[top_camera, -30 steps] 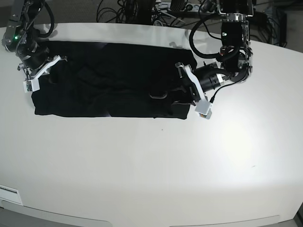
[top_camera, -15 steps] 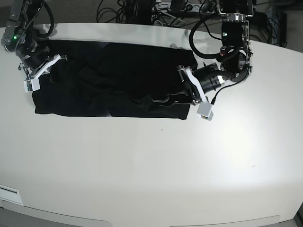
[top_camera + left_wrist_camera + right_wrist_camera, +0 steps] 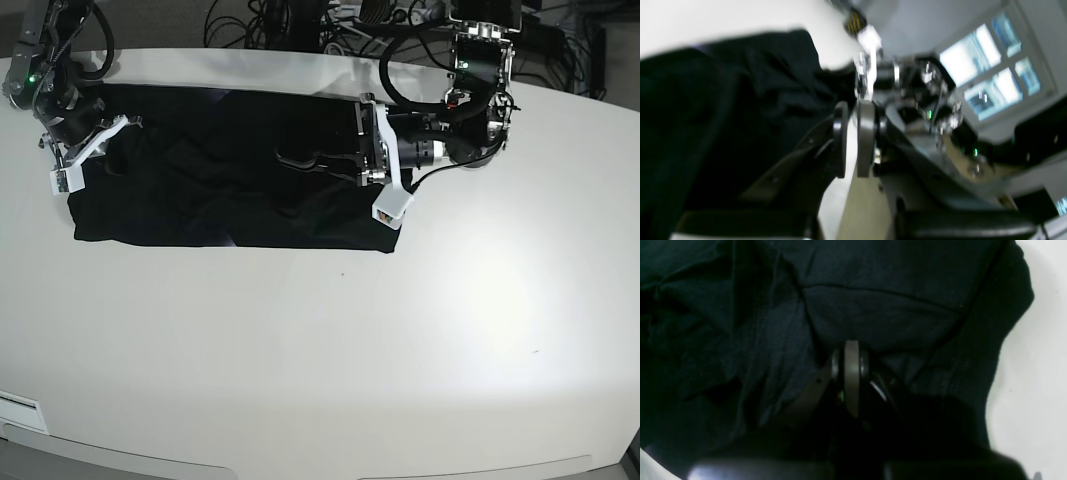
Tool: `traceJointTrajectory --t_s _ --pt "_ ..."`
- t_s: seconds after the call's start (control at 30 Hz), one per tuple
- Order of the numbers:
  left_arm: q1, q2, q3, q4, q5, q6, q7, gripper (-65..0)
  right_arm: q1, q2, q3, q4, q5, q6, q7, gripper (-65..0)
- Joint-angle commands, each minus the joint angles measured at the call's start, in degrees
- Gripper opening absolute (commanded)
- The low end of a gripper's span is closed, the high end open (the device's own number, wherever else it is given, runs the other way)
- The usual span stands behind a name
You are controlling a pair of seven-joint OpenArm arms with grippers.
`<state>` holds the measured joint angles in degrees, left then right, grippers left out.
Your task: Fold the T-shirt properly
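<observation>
The shirt (image 3: 230,170) lies across the table's (image 3: 330,360) upper left. The right gripper (image 3: 851,353) pinches its cloth; the left gripper (image 3: 850,133), nearly closed, seemingly holds nothing and is high above the cloth.

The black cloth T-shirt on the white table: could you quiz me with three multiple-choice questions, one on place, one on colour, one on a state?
1. Where does the black cloth T-shirt lie on the white table?
A. far half
B. near edge
C. hanging off the side

2. What colour is the shirt side facing up?
A. purple
B. plain black
C. yellow

3. How does the right gripper stand?
A. wide open above the cloth
B. shut on the cloth
C. resting on bare table

Answers: 1 A, the base view shows the near half bare. 2 B, no print shows. 3 B, its wrist view shows the fingers together with cloth bunched around them.
</observation>
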<state>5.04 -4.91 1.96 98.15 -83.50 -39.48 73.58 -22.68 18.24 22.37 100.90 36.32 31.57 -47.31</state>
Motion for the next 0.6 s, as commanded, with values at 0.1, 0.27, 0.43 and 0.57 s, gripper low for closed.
traceJointTrajectory --t_s 0.1,0.27,0.43,0.57 --pt "-1.14 0.13 0.50 1.95 -1.50 -0.52 -0.22 -65.0 -0.17 0.52 0.11 0.35 -0.28 0.35 -1.81 -65.0" --pt "-1.25 0.13 -4.24 7.72 -1.50 -0.52 -0.63 -65.0 -0.17 0.52 0.11 0.35 -0.28 -0.28 -1.84 -65.0" --pt "-1.22 -0.04 -5.75 11.69 -1.50 -0.52 -0.46 -65.0 -0.17 0.52 0.11 0.35 -0.31 -0.46 -1.84 -65.0" --pt "-1.25 -0.72 -7.13 12.57 1.66 -0.52 -1.70 -55.4 -0.20 0.52 0.11 0.35 -0.31 -0.46 -1.86 -65.0"
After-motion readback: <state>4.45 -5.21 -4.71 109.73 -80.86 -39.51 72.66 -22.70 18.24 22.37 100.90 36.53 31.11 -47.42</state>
